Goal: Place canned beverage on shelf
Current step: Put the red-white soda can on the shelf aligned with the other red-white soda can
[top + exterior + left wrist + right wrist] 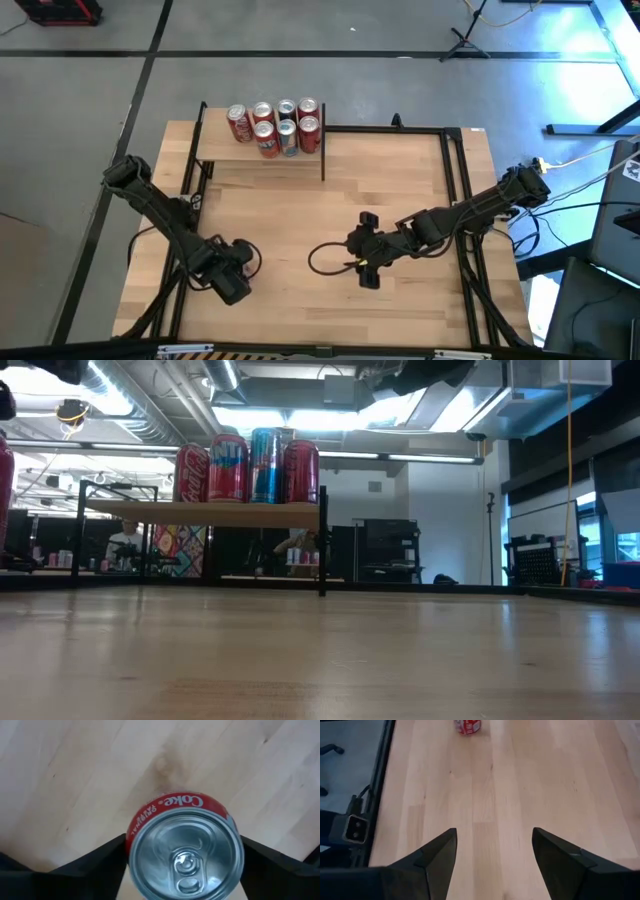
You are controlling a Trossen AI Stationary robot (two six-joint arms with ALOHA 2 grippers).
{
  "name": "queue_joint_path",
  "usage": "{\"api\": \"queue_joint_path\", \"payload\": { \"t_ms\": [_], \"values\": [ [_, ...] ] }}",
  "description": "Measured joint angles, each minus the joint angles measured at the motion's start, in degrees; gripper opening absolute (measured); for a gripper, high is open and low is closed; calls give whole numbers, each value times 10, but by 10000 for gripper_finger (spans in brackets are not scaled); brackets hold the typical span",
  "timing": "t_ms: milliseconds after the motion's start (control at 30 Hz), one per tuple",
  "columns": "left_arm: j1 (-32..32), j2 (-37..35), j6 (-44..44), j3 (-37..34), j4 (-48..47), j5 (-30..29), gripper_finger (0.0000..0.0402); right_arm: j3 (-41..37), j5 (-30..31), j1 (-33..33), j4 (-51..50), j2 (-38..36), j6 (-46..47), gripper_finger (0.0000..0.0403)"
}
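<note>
Fingers of our left gripper are closing around the upright Coke can, well apart from the shelf, for a stable carry; our right gripper waits open, also well apart from the shelf.

the coke can is cut off by the lower edge of the left wrist view, and in the high view it is hidden under the left gripper — whether it stands on the table or is lifted cannot be told. the same red can is clipped by the upper edge of the right wrist view, its label too small to be read. in the low view both arms are cut off above, the far-side cans on the shelf are screened by the front row, and one red can is cropped at the left edge — the people behind are too blurred to be made out.
</note>
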Motion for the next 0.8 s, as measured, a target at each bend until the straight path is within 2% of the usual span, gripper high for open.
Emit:
{"api": "queue_joint_path", "payload": {
  "t_ms": [133, 233, 400, 600, 800],
  "values": [
    [10, -4, 47, 1, 0, 16, 265, 0, -7, 0, 0, 0, -13, 248],
    [25, -14, 89, 10, -16, 32, 264, 0, -8, -3, -1, -1, -23, 248],
    [65, -51, 158, 66, -88, 15, 264, 0, -27, -35, -7, -20, -56, 248],
    [144, -91, 279, 152, -170, -20, 264, 0, -73, -121, -29, -47, -90, 248],
    [254, -116, 419, 225, -257, -48, 264, 0, -97, -210, -69, -75, -116, 248]
  ]
}}
